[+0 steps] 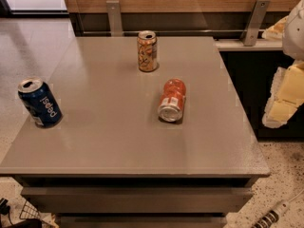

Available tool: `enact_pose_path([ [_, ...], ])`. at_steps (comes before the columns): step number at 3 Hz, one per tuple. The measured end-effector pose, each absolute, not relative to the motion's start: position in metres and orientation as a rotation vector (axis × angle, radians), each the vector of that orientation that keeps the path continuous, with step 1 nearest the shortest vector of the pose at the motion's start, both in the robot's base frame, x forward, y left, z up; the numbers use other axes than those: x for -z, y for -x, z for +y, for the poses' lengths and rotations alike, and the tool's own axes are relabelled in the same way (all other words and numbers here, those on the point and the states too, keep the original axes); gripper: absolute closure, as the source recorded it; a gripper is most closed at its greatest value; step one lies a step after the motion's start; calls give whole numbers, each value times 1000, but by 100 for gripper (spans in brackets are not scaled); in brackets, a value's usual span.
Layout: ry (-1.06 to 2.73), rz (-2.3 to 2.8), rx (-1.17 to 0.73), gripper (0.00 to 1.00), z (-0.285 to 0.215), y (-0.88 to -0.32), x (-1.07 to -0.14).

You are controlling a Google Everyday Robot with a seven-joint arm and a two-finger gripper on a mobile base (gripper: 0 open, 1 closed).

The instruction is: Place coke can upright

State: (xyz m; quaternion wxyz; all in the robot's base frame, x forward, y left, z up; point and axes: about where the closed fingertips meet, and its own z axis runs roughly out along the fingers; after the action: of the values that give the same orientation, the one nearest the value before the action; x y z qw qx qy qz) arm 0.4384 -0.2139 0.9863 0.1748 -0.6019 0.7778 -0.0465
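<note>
Coke can [172, 100] is seen lying on its side on the table [118, 141], long axis pointing toward the camera, silver top nearest, well left of the gripper [285, 96] at the right edge.

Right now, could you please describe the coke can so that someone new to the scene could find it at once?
On the grey table, look right of centre: the coke can lies on its side, silver top toward the camera. The Pepsi can and the patterned can stand upright; it alone is red-orange and lying down. The gripper hangs off the table's right edge.
</note>
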Motion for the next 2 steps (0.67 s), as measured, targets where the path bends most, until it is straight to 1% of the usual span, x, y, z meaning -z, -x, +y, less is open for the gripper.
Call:
enact_pose_path([
  [1, 1705, 2204, 132, 0, -214, -438, -987],
  [2, 1666, 2221, 109, 0, -212, -456, -986],
])
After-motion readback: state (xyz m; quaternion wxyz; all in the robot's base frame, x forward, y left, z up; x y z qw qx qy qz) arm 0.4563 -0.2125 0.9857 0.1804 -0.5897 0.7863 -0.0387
